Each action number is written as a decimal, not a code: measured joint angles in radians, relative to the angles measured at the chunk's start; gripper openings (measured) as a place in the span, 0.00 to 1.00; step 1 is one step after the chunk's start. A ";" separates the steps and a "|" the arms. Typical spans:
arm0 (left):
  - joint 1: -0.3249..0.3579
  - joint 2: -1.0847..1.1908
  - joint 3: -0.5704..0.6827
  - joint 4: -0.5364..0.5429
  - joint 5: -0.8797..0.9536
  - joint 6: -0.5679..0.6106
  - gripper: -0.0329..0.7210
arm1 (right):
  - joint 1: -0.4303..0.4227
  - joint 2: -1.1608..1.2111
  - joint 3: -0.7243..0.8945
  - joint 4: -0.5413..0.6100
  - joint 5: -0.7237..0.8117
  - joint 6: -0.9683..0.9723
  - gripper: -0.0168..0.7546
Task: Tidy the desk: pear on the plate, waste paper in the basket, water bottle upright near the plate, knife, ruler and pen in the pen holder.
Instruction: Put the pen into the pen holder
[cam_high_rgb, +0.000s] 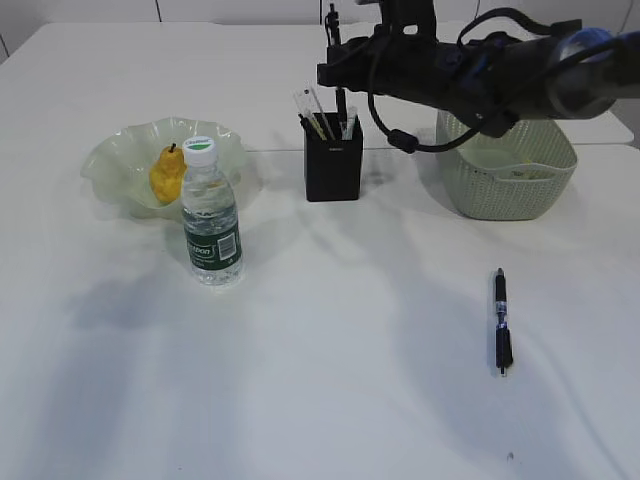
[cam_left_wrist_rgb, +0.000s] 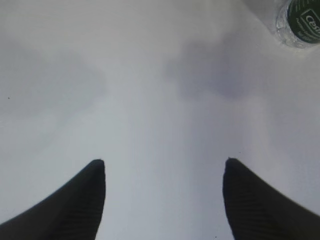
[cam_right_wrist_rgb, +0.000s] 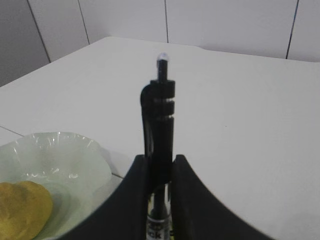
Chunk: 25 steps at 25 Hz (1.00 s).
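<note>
My right gripper (cam_high_rgb: 337, 76) is shut on a black pen (cam_right_wrist_rgb: 160, 115), which it holds upright above the black pen holder (cam_high_rgb: 333, 170). A clear ruler (cam_high_rgb: 310, 106) and other thin items stick out of the holder; I cannot pick out the knife among them. A second pen (cam_high_rgb: 501, 320) lies on the table at the front right. The pear (cam_high_rgb: 166, 175) sits in the pale-green plate (cam_high_rgb: 120, 150), and the water bottle (cam_high_rgb: 211, 215) stands upright in front of the plate. My left gripper (cam_left_wrist_rgb: 165, 161) is open over bare table, with the bottle's base (cam_left_wrist_rgb: 302, 22) at the upper right of its view.
The sage-green basket (cam_high_rgb: 505, 190) stands at the right behind the arm, with pale scraps (cam_high_rgb: 525, 172) inside. The right arm (cam_high_rgb: 480, 70) spans from the right edge to the holder. The right wrist view shows the plate's rim (cam_right_wrist_rgb: 75, 145) and the pear (cam_right_wrist_rgb: 22, 207) at lower left.
</note>
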 joint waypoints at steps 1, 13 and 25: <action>0.000 0.000 0.000 0.000 0.000 0.000 0.73 | 0.000 0.010 -0.006 0.000 -0.010 0.000 0.11; 0.000 0.000 0.000 0.000 -0.004 0.000 0.73 | -0.002 0.044 -0.050 0.012 -0.069 0.002 0.11; 0.000 0.000 0.000 0.000 -0.024 0.000 0.73 | -0.027 0.120 -0.115 0.018 -0.075 -0.004 0.11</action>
